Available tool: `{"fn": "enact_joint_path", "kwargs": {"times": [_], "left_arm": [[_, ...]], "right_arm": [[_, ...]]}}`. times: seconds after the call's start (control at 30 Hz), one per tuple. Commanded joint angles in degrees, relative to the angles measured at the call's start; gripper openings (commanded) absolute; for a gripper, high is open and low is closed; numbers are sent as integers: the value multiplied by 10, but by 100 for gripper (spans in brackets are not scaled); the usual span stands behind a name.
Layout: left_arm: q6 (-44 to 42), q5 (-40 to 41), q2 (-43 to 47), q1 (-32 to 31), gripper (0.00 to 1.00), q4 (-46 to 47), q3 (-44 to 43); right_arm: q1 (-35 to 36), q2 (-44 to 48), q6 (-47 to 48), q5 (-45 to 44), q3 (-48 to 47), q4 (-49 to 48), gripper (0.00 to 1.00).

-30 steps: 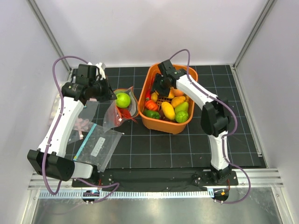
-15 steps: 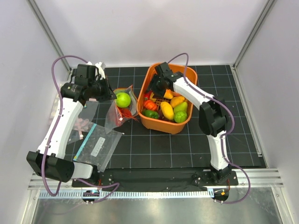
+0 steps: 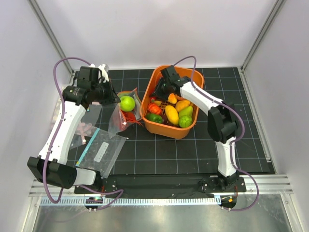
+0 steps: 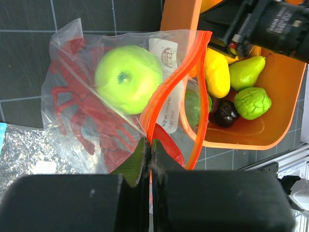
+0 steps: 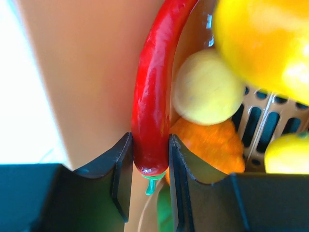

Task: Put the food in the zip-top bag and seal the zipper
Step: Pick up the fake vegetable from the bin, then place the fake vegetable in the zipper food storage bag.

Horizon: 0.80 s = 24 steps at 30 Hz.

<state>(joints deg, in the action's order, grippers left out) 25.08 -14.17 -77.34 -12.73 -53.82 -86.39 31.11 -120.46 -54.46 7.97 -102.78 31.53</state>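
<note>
The left pincer (image 4: 148,145) is pressed together on the zipper (image 4: 166,94), pinching the red-orange strip at the near end of the mouth. Beyond it the zip-top bag (image 4: 72,140) lies on the bench (image 3: 159,159) with two foods inside: the lobster (image 4: 91,116) along the bottom and the green fruit (image 4: 128,77) on top of it, toward 12 o'clock. The mouth gapes open toward 3 o'clock, its far lip against the orange basket (image 3: 169,130).

Farther off, the right pincer (image 5: 149,154) is inside the basket, clamped on a red chilli (image 5: 154,87) that leans against the wall. Over the last second it has shifted only slightly toward the 10 o'clock wall, while the left arm and the bag have stayed put.

Loading looks unfinished and sealing still remains. The right arm is busy with produce that likely goes into the bag next, before the strip is pressed shut.
</note>
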Motion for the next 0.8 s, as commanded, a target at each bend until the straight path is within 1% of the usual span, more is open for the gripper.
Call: {"fn": "enact_joint_path", "kwargs": {"times": [0.0, 0.03, 0.07, 0.13, 0.17, 0.23, 0.27, 0.3, 0.33, 0.37, 0.47, 0.5, 0.63, 0.77], "left_arm": [[-4, -19, 18, -1, 0, 31, -22], [-2, -17, 18, -2, 0, 33, -23], [-1, -18, 18, -2, 0, 33, -24], [4, -19, 16, -2, 0, 35, -30], [5, -22, 14, -2, 0, 35, -32], [10, -23, 12, -2, 0, 33, -39], [12, -25, 12, -1, 0, 33, -40], [14, -25, 12, -2, 0, 34, -40], [16, -26, 12, -2, 0, 35, -39], [20, -29, 14, -3, 0, 36, -39], [27, -32, 12, -3, 0, 43, -37], [29, -35, 13, -3, 0, 47, -38], [35, -43, 4, -3, 0, 52, -47], [41, -53, -5, -2, 0, 51, -66]], "right_arm": [[-4, 95, 40, 20, 2, -23, 15], [-4, 107, 45, 28, 7, -37, 15], [-5, 130, 57, 65, 14, -50, 14], [-5, 145, 71, 111, 26, -75, 14], [-5, 159, 82, 167, 29, -83, 14], [-5, 177, 95, 208, 35, -95, 14], [-6, 189, 98, 254, 49, -108, 14], [-5, 210, 102, 271, 53, -117, 14], [-5, 217, 109, 285, 53, -113, 14], [-6, 224, 110, 322, 54, -113, 15], [-6, 245, 107, 369, 54, -115, 14], [-5, 254, 93, 401, 57, -129, 14], [-4, 276, 71, 448, 68, -151, 14], [1, 282, 69, 496, 69, -140, 14]]}}
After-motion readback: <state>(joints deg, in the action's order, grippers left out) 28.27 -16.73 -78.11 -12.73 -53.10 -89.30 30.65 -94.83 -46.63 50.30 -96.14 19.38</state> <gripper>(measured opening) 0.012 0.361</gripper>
